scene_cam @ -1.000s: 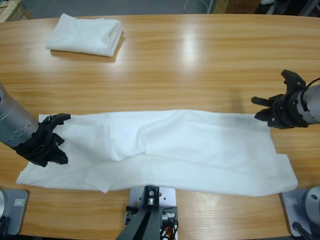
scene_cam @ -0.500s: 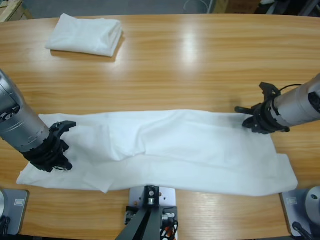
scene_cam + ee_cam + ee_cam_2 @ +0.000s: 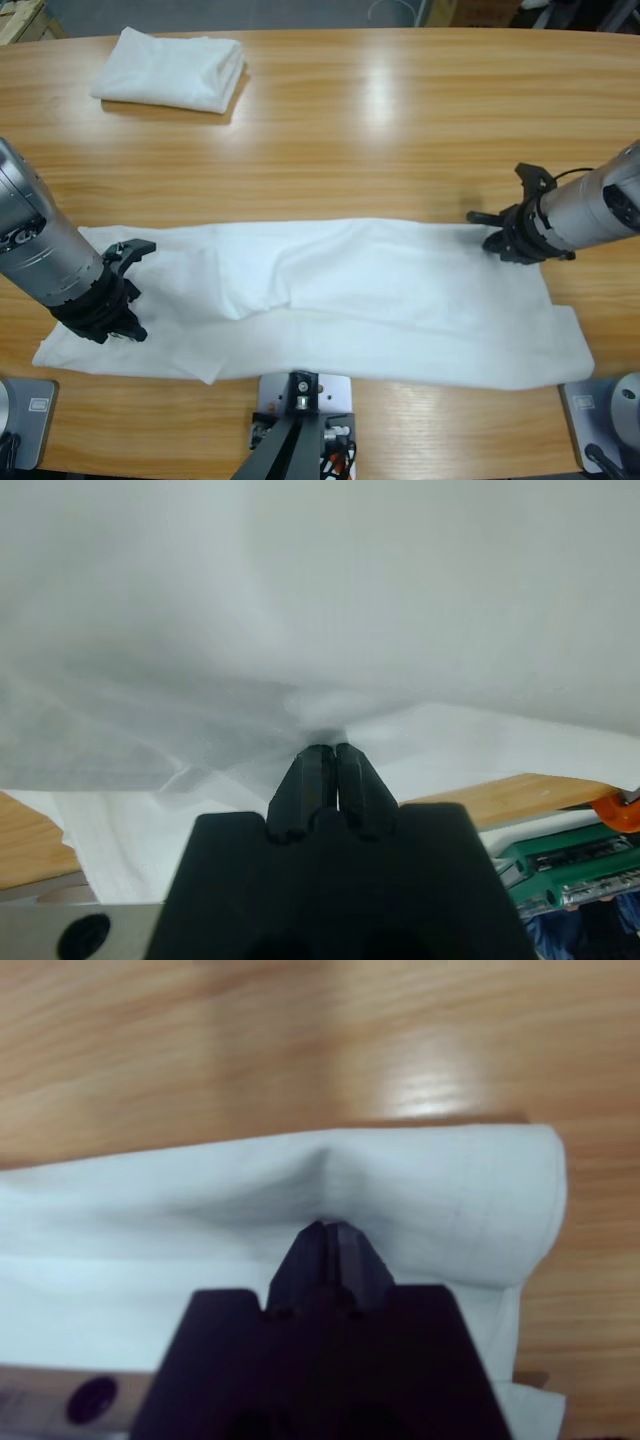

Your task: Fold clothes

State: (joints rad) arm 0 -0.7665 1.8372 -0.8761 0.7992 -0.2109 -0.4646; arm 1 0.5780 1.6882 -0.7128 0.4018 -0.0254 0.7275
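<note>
A long, half-folded shirt (image 3: 340,300) lies flat across the near side of the table (image 3: 400,130). The left gripper (image 3: 118,300) has its jaws pressed together, pressing down on cloth at the shirt's 9 o'clock end. The right gripper (image 3: 497,235) is likewise pressing down on the edge at 2 o'clock. A folded shirt (image 3: 170,68) sits at the table's 11 o'clock.

Overhead view of table (image 3: 400,120); both wrist views close on shirt (image 3: 380,300).
</note>
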